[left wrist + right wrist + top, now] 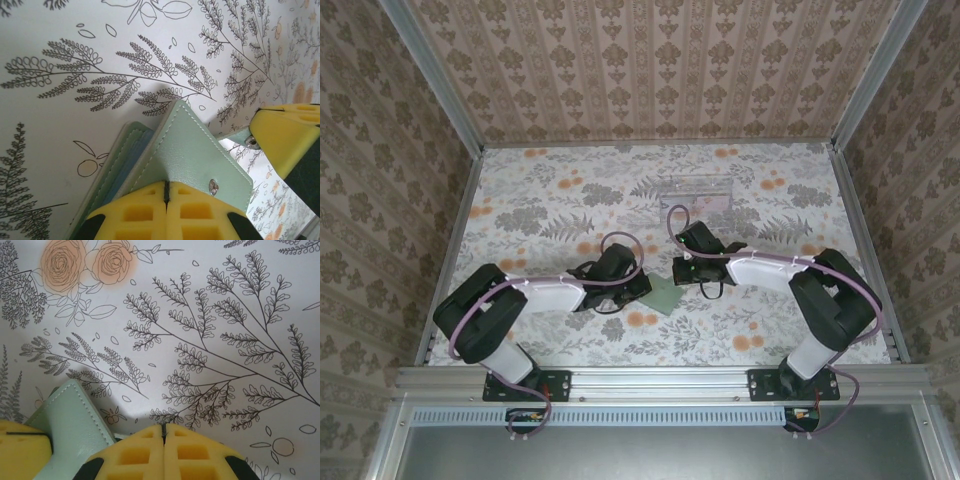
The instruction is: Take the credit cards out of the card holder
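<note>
At table centre: card holder [665,294], looks light, soft, floppy snap flap. Left gripper [166,187] and right gripper [164,429] both closed, snap flap pinched in the right one. Pin one cover, pull at slot edge.

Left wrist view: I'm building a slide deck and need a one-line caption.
Shut left gripper at the mint-green card holder, its snap flap angled up over the floral tabletop.
</note>
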